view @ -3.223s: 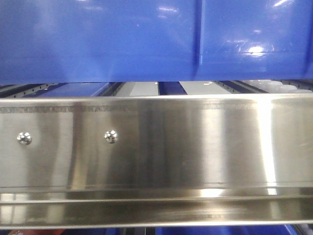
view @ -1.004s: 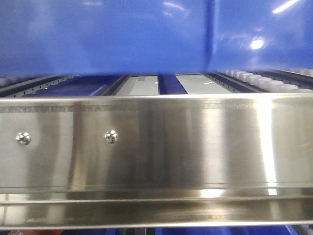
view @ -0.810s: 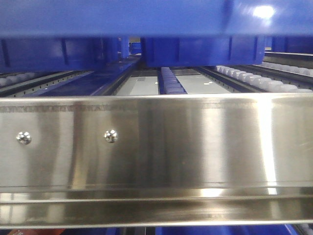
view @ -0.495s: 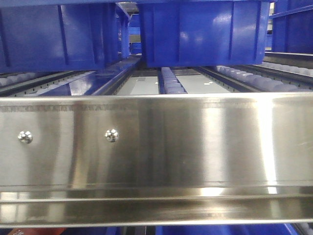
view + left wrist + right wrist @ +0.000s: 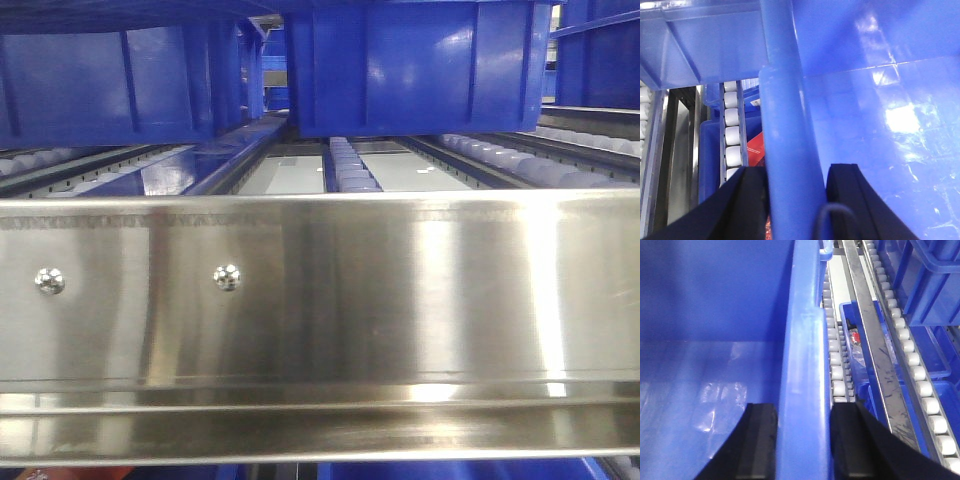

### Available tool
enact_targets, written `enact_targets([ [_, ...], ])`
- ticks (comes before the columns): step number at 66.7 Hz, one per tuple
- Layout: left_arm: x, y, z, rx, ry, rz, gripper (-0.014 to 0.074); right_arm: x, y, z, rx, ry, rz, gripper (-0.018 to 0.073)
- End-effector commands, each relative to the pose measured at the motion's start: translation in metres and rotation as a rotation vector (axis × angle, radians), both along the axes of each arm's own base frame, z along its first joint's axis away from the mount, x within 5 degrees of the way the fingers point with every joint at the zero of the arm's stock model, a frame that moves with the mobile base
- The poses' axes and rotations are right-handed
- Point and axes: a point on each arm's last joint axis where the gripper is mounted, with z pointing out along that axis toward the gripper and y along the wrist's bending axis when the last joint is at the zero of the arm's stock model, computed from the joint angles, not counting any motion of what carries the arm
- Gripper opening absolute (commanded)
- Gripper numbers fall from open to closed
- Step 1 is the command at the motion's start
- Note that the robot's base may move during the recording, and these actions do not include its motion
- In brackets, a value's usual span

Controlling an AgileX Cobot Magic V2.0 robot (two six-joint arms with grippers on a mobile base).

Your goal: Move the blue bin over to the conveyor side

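The blue bin [image 5: 880, 115] is held from both ends. In the left wrist view my left gripper [image 5: 796, 200] is shut on its thick rim [image 5: 787, 125], one black finger [image 5: 747, 200] outside the wall and the other [image 5: 850, 195] inside. In the right wrist view my right gripper [image 5: 802, 440] is shut on the opposite rim [image 5: 802, 365], with the bin's glossy inside [image 5: 715, 340] to the left. Below both rims the rack's rollers show, so the bin hangs above them. The conveyor is out of view. The front view shows no gripper.
A brushed-steel rail [image 5: 320, 300] fills the lower front view, with pale roller lanes [image 5: 350, 170] behind it. Other blue bins [image 5: 410, 70] [image 5: 110, 85] stand at the rack's back. Under the held bin run rollers [image 5: 837, 365], a steel rail [image 5: 875, 355] and a lower crate holding something red [image 5: 855, 337].
The blue bin filled the top of the front view, then rose out of it. The roller lanes and the bins at the back now show.
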Motion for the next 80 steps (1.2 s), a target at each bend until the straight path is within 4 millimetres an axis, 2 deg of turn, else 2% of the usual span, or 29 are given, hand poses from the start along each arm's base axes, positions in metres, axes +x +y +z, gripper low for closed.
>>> enact_targets([
  [1,-0.0054,-0.0071,0.0157,-0.052,-0.112,-0.053,-0.0016,-0.0031,-0.0005,0.0146,0.025,-0.124,0.024,-0.0078],
  [80,-0.0056,-0.0070,0.0158,-0.052,-0.113,-0.053,-0.0016,-0.0007,0.0010,0.0195,0.040,-0.185,0.034,-0.0078],
])
